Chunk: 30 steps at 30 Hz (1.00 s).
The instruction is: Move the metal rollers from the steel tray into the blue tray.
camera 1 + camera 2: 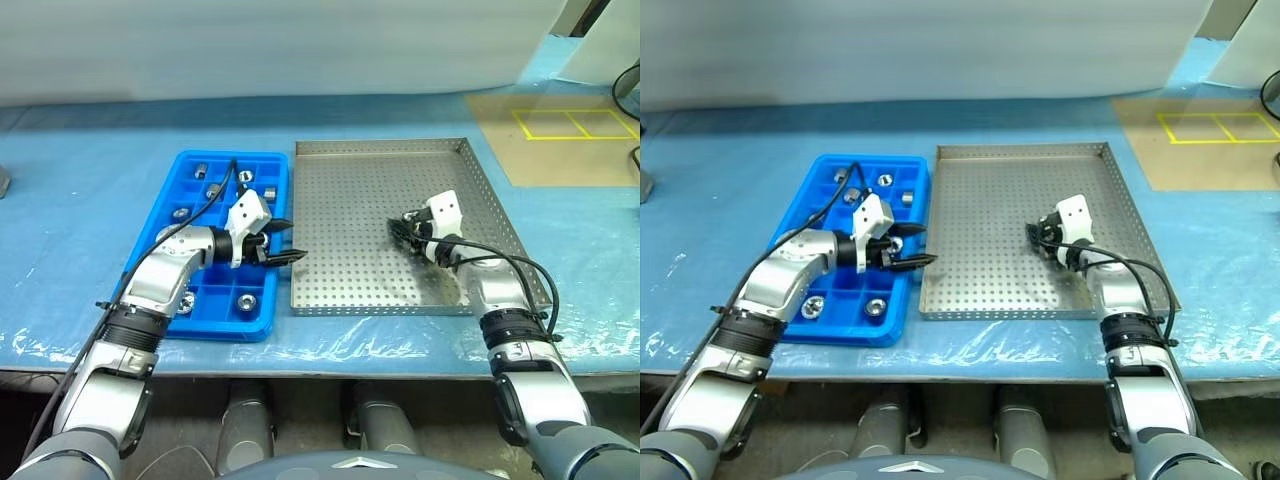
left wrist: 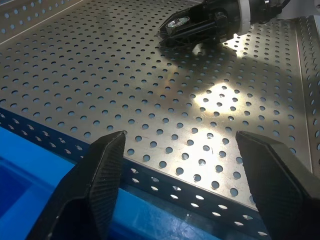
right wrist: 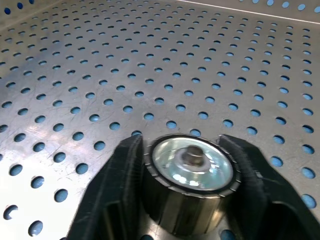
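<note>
A metal roller [image 3: 189,162] sits between the black fingers of my right gripper [image 1: 402,233], which is shut on it low over the perforated floor of the steel tray [image 1: 350,190], right of centre. The left wrist view also shows this roller [image 2: 178,22] in the right gripper's fingers. My left gripper [image 1: 293,241] is open and empty, hanging over the blue tray's right edge and the steel tray's left rim. The blue tray [image 1: 215,330] lies to the left of the steel tray. Several rollers lie in its compartments, such as one at the back [image 1: 246,176] and one at the front [image 1: 245,299].
Both trays lie on a table covered in blue film [image 1: 80,200]. A brown board with yellow tape marks [image 1: 570,130] lies at the back right. A black cable [image 1: 215,195] from the left arm arcs over the blue tray.
</note>
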Available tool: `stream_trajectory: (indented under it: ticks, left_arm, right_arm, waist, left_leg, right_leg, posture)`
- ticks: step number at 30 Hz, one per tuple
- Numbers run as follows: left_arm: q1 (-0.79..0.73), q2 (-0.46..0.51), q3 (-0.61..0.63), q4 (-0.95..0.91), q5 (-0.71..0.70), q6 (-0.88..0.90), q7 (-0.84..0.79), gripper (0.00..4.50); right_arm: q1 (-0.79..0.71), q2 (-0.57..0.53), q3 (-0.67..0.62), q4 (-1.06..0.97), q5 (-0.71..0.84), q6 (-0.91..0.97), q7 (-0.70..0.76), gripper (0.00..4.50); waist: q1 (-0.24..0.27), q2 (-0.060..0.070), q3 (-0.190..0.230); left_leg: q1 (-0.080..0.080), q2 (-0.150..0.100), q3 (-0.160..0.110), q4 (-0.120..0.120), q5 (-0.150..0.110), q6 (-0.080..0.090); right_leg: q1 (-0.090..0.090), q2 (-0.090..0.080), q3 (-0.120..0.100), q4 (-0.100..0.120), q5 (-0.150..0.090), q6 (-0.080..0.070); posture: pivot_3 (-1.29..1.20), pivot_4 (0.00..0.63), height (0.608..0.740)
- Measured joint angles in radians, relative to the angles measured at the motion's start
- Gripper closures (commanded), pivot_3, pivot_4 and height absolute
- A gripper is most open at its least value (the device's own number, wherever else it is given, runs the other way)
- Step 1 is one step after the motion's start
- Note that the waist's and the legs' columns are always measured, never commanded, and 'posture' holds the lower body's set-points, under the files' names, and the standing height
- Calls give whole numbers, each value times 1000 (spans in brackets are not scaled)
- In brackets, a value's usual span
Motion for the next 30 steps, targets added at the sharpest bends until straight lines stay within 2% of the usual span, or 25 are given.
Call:
stream_trajectory:
  ticks: [1, 10, 18, 21, 24, 30]
  left_arm:
    - [3, 0, 0, -5, 0, 1, 1, 778]
    - [34, 34, 30, -40, -14, 28, 13, 778]
    - [74, 116, 169, -116, -54, 73, 68, 778]
    - [100, 143, 249, -171, -99, 116, 93, 778]
    - [200, 178, 311, -289, -146, 172, 107, 778]
    - [427, 198, 452, -487, -207, 268, 199, 778]
  right_arm:
    - [-3, 0, 0, 5, -4, -5, -4, 2823]
    - [-5, 11, 22, -21, -16, 5, 30, 2817]
    - [-88, 107, 127, -291, 57, 137, 209, 2817]
    - [-107, 153, 206, -313, 60, 142, 282, 2817]
    - [-134, 216, 269, -265, 58, 140, 338, 2817]
    - [-245, 347, 314, -172, 60, 112, 423, 2817]
  waist:
    - [1, 0, 0]
    - [-1, 0, 0]
    - [12, 0, 0]
    - [27, 0, 0]
    - [44, 0, 0]
    - [87, 0, 1]
  left_leg:
    - [0, 0, 0, 0, 0, 0]
    - [0, 1, 0, -1, 0, 0]
    - [0, 1, 0, -2, 0, 0]
    - [0, 1, 0, -3, 0, -1]
    - [-1, 1, 0, -4, 0, -1]
    - [-2, 2, -2, -6, 0, -2]
  right_leg:
    - [0, 0, 0, 0, 0, 0]
    - [0, 0, 0, 0, 0, 0]
    - [-2, 0, -1, 1, 0, -1]
    - [-2, 0, -1, 0, -1, -1]
    - [-3, -1, -2, -1, -1, -2]
    - [-4, 0, -3, -1, -2, -2]
  posture:
    - [-158, 150, 740]
    - [-127, 150, 740]
    - [22, 150, 740]
    - [123, 150, 740]
    - [198, 150, 740]
    - [373, 150, 740]
